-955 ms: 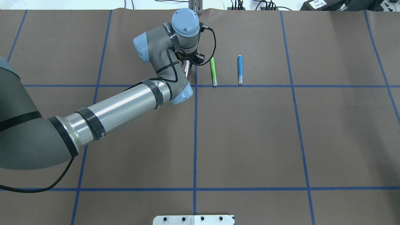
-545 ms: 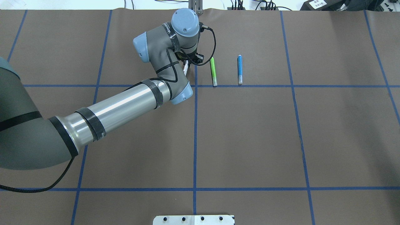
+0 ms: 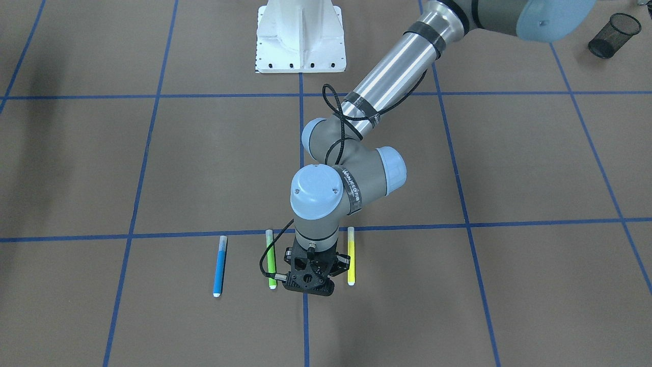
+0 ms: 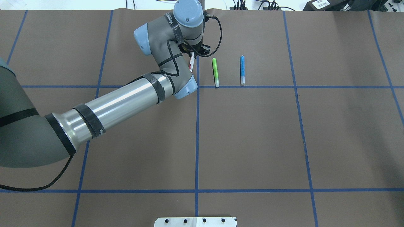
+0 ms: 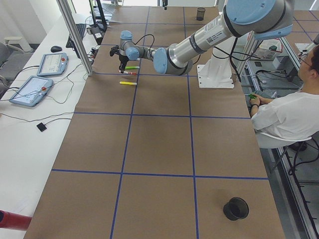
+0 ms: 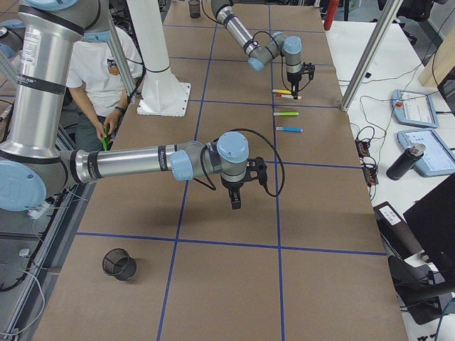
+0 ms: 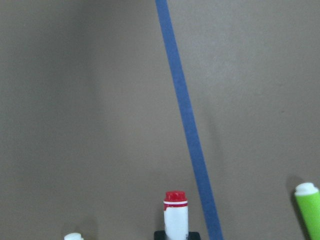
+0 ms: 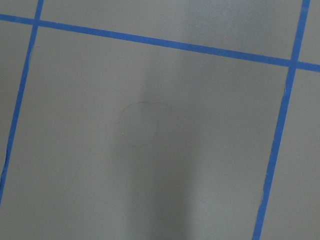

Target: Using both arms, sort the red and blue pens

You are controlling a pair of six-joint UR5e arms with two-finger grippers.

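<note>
My left gripper (image 4: 193, 56) is shut on the red pen (image 4: 191, 63), a white barrel with a red cap, near the far middle of the table. The left wrist view shows the red pen (image 7: 175, 215) poking forward from between the jaws, over the brown mat. From the front, the wrist and gripper (image 3: 309, 279) hide that pen. The blue pen (image 4: 242, 70) lies flat to the right, also seen as the blue pen (image 3: 219, 265) from the front. My right gripper (image 6: 235, 202) hangs over the mid table; I cannot tell its state.
A green marker (image 4: 215, 72) lies between the left gripper and the blue pen. A yellow marker (image 3: 351, 255) lies on the gripper's other side. Black mesh cups (image 3: 614, 34) (image 6: 119, 263) stand near the table's ends. A seated person (image 5: 289, 114) is beside the robot base (image 3: 300, 38).
The left wrist has risen a little, carrying the red pen with it. The green marker and blue pen have stayed put.
</note>
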